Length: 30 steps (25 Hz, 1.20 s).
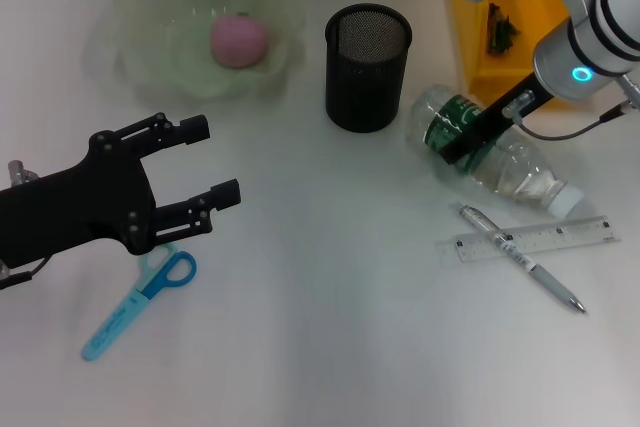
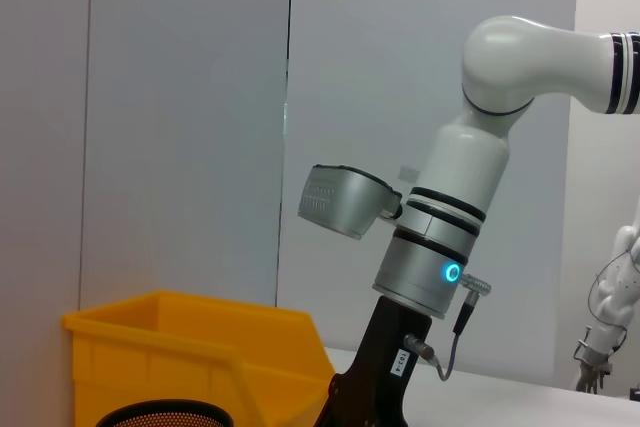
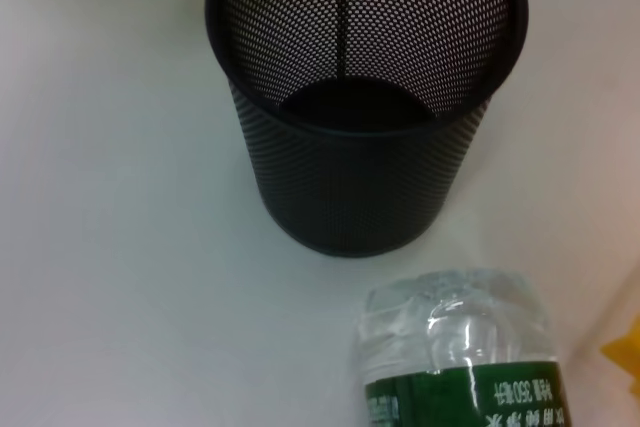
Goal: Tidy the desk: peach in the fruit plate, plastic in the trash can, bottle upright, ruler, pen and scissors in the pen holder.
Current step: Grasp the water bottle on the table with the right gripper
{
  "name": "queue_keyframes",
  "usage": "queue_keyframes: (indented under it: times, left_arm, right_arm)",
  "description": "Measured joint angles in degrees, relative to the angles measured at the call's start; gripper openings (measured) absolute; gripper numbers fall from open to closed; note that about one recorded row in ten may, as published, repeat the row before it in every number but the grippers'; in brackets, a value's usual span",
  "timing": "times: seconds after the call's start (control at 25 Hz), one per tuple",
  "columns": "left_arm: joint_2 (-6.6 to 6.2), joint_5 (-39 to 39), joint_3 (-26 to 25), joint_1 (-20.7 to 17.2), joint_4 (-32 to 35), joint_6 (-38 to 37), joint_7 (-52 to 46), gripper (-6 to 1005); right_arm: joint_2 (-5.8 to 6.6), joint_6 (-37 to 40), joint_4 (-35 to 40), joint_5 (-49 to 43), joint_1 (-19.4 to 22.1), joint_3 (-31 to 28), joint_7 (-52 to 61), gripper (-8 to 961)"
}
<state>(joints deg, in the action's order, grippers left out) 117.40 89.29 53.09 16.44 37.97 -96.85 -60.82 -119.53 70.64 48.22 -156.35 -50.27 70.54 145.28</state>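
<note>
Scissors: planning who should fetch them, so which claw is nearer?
Left. The left claw hovers open high up near the scissors; the right claw is across the desk at the bottle.

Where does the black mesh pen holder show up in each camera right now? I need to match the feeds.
Head view: pen holder stands upright at top centre, between the fruit plate and the lying bottle.
Left wrist view: only its rim shows at the bottom edge, in front of the yellow bin.
Right wrist view: it fills the upper middle, empty.
Shared landmark: the bottle beside it in the head and right wrist views.
</note>
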Motion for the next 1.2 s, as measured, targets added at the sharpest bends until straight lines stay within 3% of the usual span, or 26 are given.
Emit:
queue_keyframes:
  times: [1.0, 1.2]
  left_arm:
    - [-0.06, 0.0, -0.2, 0.0, 0.0, 0.1, 0.0, 786]
    - [-0.13, 0.0, -0.2, 0.1, 0.0, 0.1, 0.0, 786]
  right_arm:
    - [0.01, 1.0, 5.3, 1.4, 1.1, 0.3, 0.8, 826]
    - [0.09, 4.3, 6.7, 1.1, 1.7, 0.1, 1.6, 826]
